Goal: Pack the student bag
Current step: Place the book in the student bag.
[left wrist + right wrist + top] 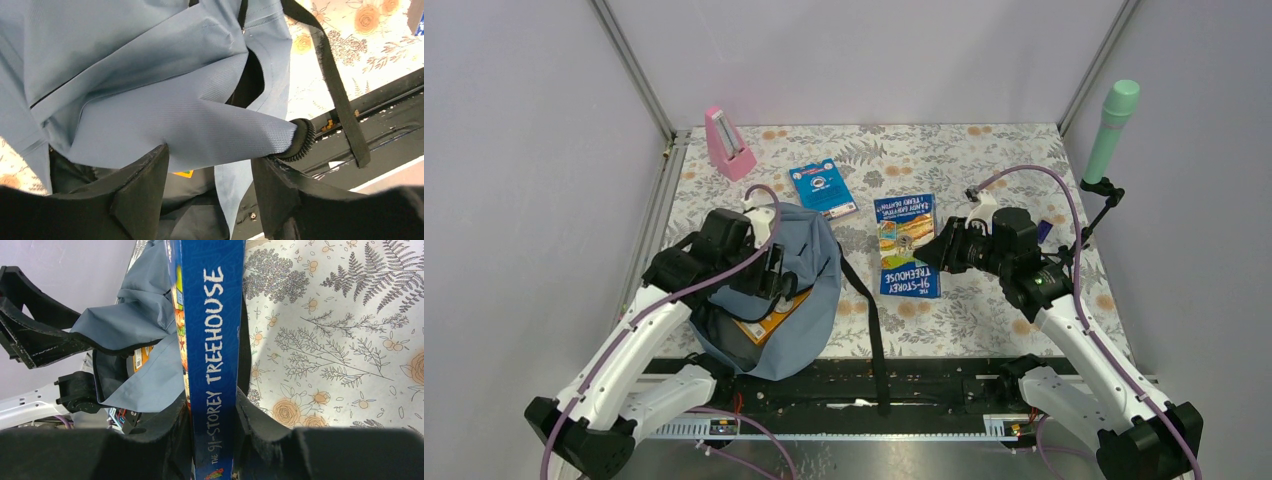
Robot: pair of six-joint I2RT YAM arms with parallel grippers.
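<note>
The left pincer point(225, 152) is holding up a fold of the student bag point(809, 260), which is lying at the near-left of the counter point(984, 160) (whether its partly spread jaws are clamping or merely hooking the fabric cannot be told). The right pincer point(212, 405) is pinching the Treehouse book point(212, 315) on edge. Advised: keeping the mouth taut and feeding the book in edge-first, beside the orange book point(767, 323) inside.

Pale grey walls point(844, 60), floral tabletop point(984, 160)
</note>
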